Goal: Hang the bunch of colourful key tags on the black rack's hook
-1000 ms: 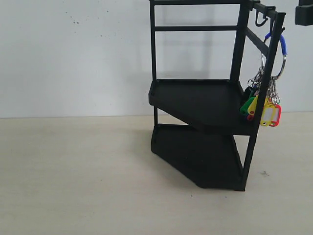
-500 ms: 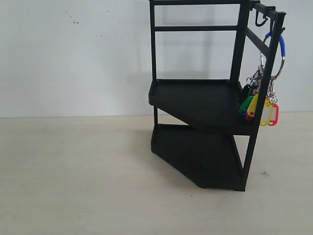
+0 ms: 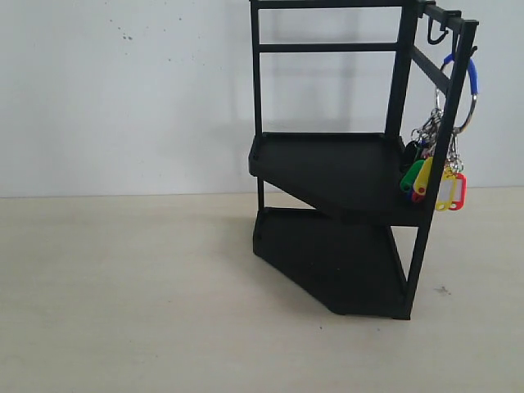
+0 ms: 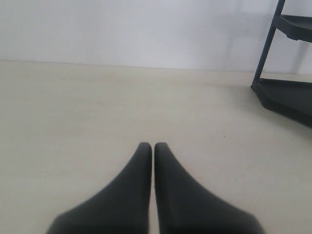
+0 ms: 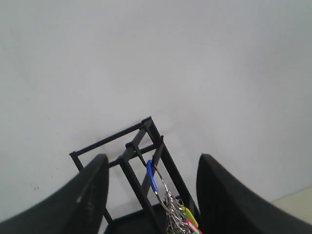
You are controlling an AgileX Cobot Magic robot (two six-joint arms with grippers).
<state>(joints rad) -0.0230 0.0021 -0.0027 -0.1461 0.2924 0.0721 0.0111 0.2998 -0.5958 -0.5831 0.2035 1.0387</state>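
Observation:
The black rack (image 3: 336, 164) stands on the table, right of centre in the exterior view. The colourful key tag bunch (image 3: 438, 176) hangs by its blue-coated loop (image 3: 473, 78) from a hook near the rack's top right post; that hook is hidden behind the post there. A second like hook (image 3: 438, 33) on the top bar is bare. In the right wrist view the bunch (image 5: 178, 214) and its blue loop (image 5: 152, 175) hang on the hook (image 5: 141, 155), apart from my open right gripper (image 5: 152, 163). My left gripper (image 4: 153, 146) is shut, empty, over bare table.
The light wooden table (image 3: 131, 295) spreads to the left of the rack, with a white wall (image 3: 123, 90) behind. The rack's lower tray (image 4: 287, 95) shows at the edge of the left wrist view.
The dark object at the exterior view's top right edge has left the view. The key tag bunch has swung slightly and settled on the hook.

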